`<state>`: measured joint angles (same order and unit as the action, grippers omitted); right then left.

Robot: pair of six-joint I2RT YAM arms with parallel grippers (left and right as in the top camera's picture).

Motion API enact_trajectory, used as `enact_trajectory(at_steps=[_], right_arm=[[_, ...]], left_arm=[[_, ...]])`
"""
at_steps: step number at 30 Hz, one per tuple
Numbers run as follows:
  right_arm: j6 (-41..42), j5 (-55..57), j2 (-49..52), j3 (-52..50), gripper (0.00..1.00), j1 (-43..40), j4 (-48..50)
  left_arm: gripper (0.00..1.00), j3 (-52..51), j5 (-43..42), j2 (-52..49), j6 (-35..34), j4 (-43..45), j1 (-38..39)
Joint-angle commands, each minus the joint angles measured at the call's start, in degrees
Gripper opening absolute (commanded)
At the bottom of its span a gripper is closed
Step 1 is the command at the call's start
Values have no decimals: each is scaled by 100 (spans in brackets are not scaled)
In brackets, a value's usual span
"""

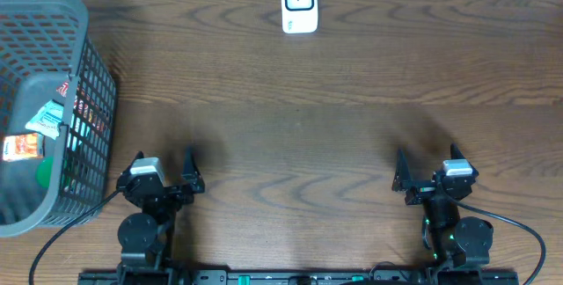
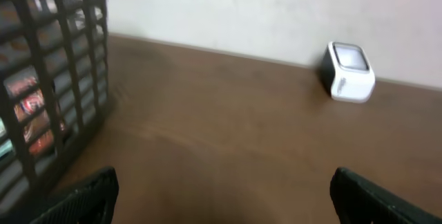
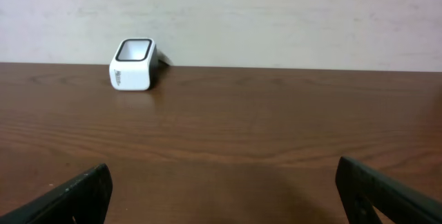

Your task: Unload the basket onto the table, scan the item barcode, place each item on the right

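a: where are the things to scan?

b: in the grey basket (image 1: 92, 74) at the left end of the table (image 1: 299, 127). a few packets (image 1: 44, 120) lie inside it, one of them orange. through the mesh wall the left wrist view shows red print on some wrappers, too blurred to read.

a: and the fingers?

b: both pairs are spread wide and grasp nothing. the left gripper (image 1: 164, 166) sits at the near edge, just right of the basket's near corner and not touching it. the packets lie to its left and a little farther back, behind the mesh wall. the right gripper (image 1: 428, 166) sits at the near right, well apart from the basket and the packets.

a: the scanner?

b: the white scanner (image 1: 299, 3) stands at the far edge, about the middle, well apart from both grippers. the left wrist view shows it far and to the right, the right wrist view far and to the left. the tabletop shows between each pair of fingertips.
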<state>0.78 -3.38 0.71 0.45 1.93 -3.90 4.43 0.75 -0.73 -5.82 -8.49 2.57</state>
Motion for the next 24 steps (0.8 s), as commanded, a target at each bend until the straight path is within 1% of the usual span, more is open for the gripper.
enact_trajectory(at_steps=[1, 7, 9, 10, 12, 15, 18, 20, 24], right_arm=[[-20, 24, -26, -13, 99, 35, -17], [-22, 24, -26, -13, 99, 35, -17], [-22, 24, -26, -13, 99, 35, -17], [-20, 26, -26, -13, 99, 35, -17], [-22, 24, -26, -13, 99, 35, -17], [-22, 26, -26, -13, 99, 35, -17], [-22, 24, -26, -13, 99, 35, -17], [-22, 24, -26, -13, 99, 35, -17], [-22, 24, -26, -13, 99, 35, -17]], left_arm=[[98, 599, -225, -136, -33, -389, -26], [98, 1484, -243, -623, -33, -1213, -24], [98, 1703, -483, -717, -33, -1401, -24], [98, 1749, -667, -723, -31, -1464, -24], [98, 1757, -721, -723, -33, -1340, -26], [98, 1775, -813, -730, -496, -1274, -26], [98, 1961, -960, -846, -505, -1626, -24], [98, 2166, -957, -1038, -529, -1902, -24], [98, 2879, -953, -1784, -553, -2258, -24]])
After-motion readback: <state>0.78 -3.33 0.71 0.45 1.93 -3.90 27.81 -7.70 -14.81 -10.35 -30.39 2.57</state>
